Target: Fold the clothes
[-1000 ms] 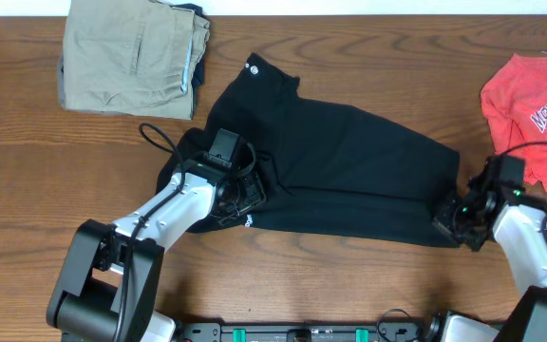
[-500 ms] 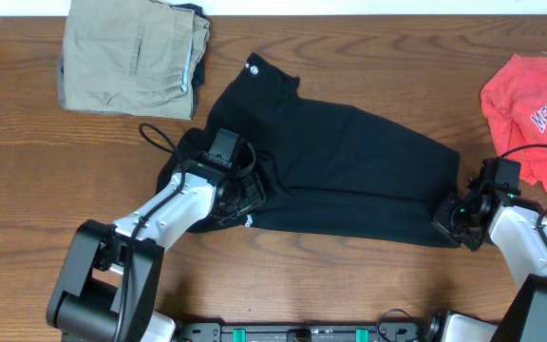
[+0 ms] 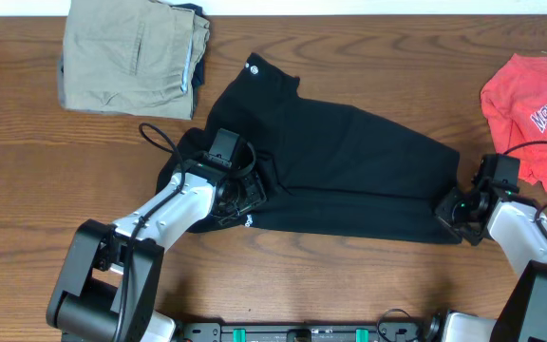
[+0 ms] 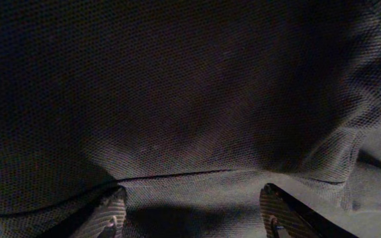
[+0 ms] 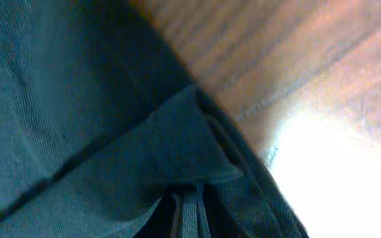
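The black shirt [image 3: 349,171] lies spread across the middle of the wooden table [image 3: 27,190], with a small white logo mark near its far collar end. My left gripper [image 3: 247,196] rests on the shirt's left part. In the left wrist view its fingers [image 4: 111,213] stand wide apart and open, with black fabric [image 4: 190,99] lying flat between and beyond them. My right gripper [image 3: 450,209] is at the shirt's near right corner. The right wrist view shows it [image 5: 187,215] shut on a pinched fold of the shirt [image 5: 111,132], beside bare wood [image 5: 296,59].
Folded tan khaki trousers [image 3: 131,52] lie at the far left. A red T-shirt [image 3: 535,90] with white lettering lies at the right edge, close behind my right arm. A black cable [image 3: 160,142] loops off the left arm.
My right gripper has shifted slightly away from the table's front edge, keeping hold of the shirt's corner. The left arm and the rest of the shirt have not moved.
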### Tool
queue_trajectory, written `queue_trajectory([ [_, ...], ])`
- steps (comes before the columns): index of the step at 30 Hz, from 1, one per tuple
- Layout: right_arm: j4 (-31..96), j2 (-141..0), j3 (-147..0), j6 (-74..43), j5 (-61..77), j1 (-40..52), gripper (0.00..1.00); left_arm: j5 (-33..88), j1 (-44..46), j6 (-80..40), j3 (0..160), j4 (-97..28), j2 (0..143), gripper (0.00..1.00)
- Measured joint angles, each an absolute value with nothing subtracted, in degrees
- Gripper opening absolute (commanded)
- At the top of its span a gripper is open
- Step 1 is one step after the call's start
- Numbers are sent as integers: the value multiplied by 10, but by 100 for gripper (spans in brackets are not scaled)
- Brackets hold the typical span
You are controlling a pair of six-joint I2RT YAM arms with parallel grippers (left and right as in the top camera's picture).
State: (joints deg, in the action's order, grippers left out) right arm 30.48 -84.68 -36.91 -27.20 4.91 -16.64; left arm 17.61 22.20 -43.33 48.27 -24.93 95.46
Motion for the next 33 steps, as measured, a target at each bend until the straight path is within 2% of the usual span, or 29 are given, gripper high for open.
queue_trajectory([
  [3, 302, -851, -373, -278, 47, -166, 1, 176, 222, -434, 483, -249, 955, 68],
  [10, 301, -860, -388, -283, 44, -166, 7, 176, 222, -434, 483, -249, 955, 68],
  [33, 229, -865, -396, -325, 30, -166, 7, 176, 222, -435, 483, -249, 955, 68],
])
